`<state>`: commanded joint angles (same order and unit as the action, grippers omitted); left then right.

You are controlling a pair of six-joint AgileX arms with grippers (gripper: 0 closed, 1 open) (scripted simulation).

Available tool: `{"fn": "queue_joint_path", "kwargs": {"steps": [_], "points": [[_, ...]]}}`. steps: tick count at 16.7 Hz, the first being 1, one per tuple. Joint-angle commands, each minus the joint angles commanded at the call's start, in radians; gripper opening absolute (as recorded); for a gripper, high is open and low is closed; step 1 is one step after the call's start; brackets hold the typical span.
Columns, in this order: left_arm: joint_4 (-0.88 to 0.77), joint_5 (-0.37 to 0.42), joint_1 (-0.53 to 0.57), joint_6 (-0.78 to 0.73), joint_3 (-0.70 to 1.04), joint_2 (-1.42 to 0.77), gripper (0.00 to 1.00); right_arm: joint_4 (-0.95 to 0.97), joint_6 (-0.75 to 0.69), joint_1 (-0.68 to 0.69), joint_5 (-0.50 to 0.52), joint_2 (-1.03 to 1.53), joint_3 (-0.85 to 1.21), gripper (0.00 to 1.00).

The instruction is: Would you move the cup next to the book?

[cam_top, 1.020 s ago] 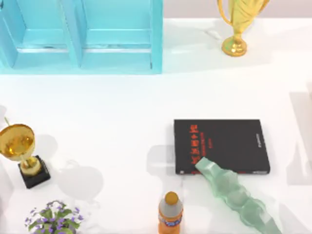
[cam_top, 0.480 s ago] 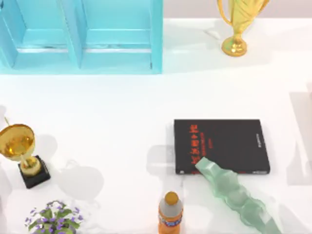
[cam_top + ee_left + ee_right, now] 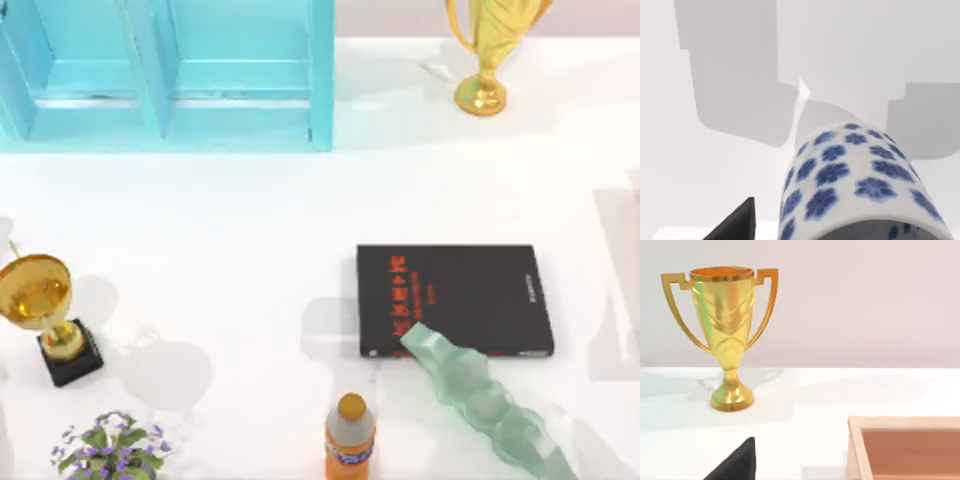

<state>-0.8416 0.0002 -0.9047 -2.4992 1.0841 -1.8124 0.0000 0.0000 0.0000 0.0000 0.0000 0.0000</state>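
Observation:
The cup (image 3: 855, 180), white with blue flowers, looms close in the left wrist view, over the white table. My left gripper (image 3: 805, 220) is at the cup. Its one visible black finger (image 3: 737, 222) stands beside the cup with a gap between them, so the gripper is open. The black book (image 3: 455, 298) with red lettering lies flat at the table's centre right in the top view. My right gripper (image 3: 800, 472) is parked and open, facing a gold trophy (image 3: 727, 330).
A pale green glassy piece (image 3: 480, 395) overlaps the book's near edge. Near it stands an orange bottle (image 3: 349, 438). At the left are a trophy on a black base (image 3: 45, 310) and flowers (image 3: 108, 445). A blue cabinet (image 3: 165, 75) fills the back left. A wooden box (image 3: 905, 445) sits near the right gripper.
The faint shadow at the table's lower left edge has shrunk a little. Nothing on the table has moved.

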Motion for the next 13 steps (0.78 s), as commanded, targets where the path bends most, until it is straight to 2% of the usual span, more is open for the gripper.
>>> {"fn": "queue_joint_path", "kwargs": {"steps": [4,13], "points": [[0.002,0.0,0.0,0.0,-0.002,-0.001,1.0,0.0,0.0,0.0,0.0,0.0,0.0,1.0],[0.002,0.0,0.0,0.0,-0.002,-0.001,0.32,0.0,0.0,0.0,0.0,0.0,0.0,1.0]]}}
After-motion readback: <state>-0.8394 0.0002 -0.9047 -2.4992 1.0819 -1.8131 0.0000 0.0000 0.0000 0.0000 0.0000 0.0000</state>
